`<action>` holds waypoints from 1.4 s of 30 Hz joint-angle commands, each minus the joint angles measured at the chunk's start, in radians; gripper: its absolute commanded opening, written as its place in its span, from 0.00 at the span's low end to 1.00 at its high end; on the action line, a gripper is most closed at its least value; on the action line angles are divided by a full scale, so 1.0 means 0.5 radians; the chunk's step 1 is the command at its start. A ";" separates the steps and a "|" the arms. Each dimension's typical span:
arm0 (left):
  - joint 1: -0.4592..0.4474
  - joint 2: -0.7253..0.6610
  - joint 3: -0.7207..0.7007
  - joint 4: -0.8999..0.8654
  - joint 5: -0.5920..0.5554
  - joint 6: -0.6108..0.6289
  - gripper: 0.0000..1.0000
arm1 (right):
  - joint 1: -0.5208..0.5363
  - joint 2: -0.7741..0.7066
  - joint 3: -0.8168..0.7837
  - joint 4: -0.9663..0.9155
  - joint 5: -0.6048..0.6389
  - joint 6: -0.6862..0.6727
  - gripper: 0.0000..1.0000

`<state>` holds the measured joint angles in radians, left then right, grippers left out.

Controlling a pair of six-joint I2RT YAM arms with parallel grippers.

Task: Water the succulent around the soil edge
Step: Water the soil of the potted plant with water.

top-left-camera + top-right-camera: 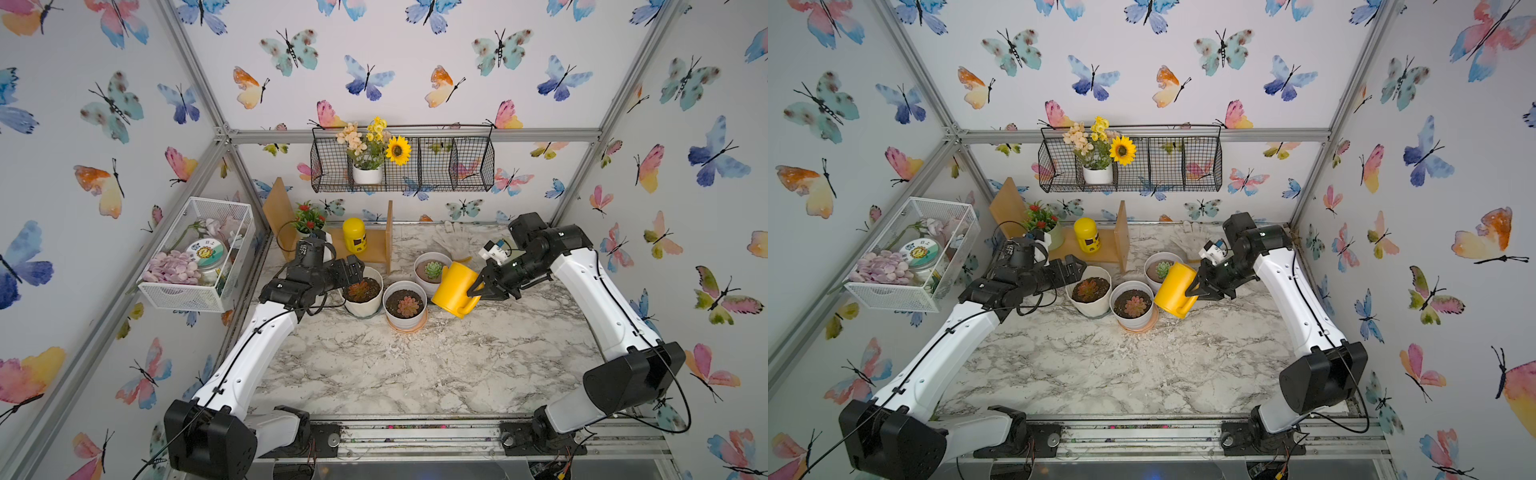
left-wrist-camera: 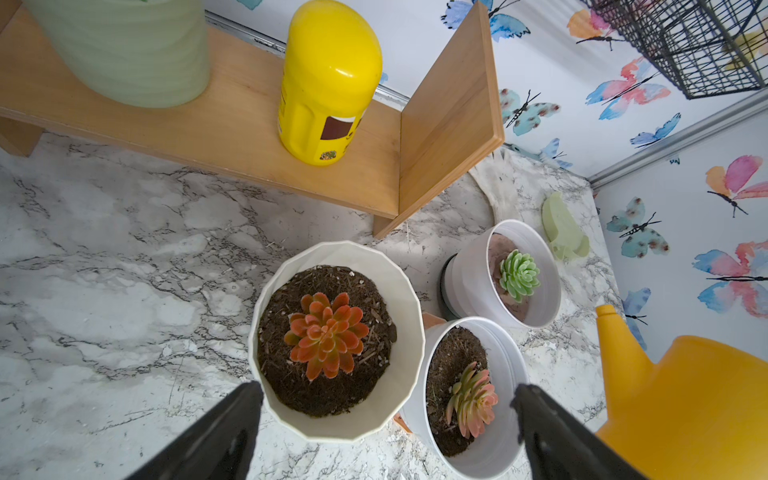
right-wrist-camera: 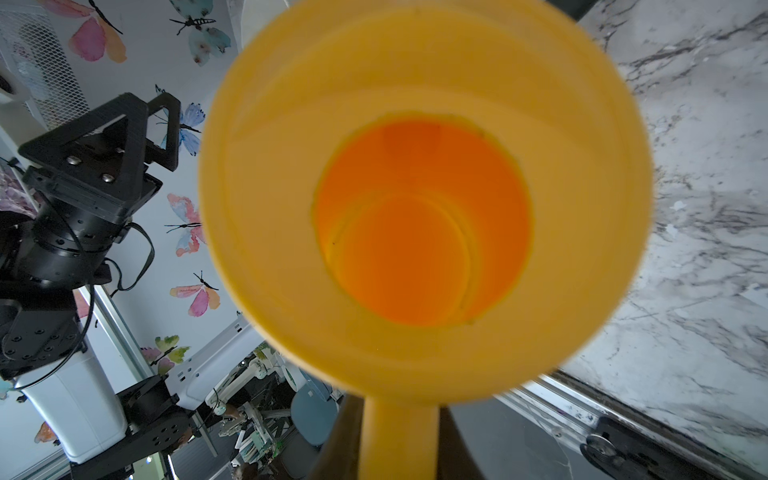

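Since the watering can [image 3: 424,199] hogs the whole right wrist view, the right tool [image 1: 478,292] clamped on its handle only reads clearly from above. Left tool [image 1: 356,272], spread apart, hides some soil edge [image 1: 376,286] by the succulent [image 1: 360,290], left of centre.

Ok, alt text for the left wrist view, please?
An orange-red succulent in dark soil, in a ribbed cream pot, sits ahead of the left hand's open fingers. Nearby: a pink succulent and a green succulent in white pots, a yellow watering can, a wooden shelf holding a yellow bottle.
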<state>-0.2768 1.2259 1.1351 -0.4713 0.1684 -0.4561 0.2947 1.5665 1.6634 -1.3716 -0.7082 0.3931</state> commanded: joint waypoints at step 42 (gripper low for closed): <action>0.006 0.022 0.042 0.002 0.074 0.007 0.99 | -0.058 0.374 0.530 -0.003 -0.087 -0.105 0.01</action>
<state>-0.2768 1.2251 1.1240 -0.4709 0.1799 -0.4572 0.2615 1.8114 1.9446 -1.3674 -0.7357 0.3691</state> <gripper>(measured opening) 0.986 0.182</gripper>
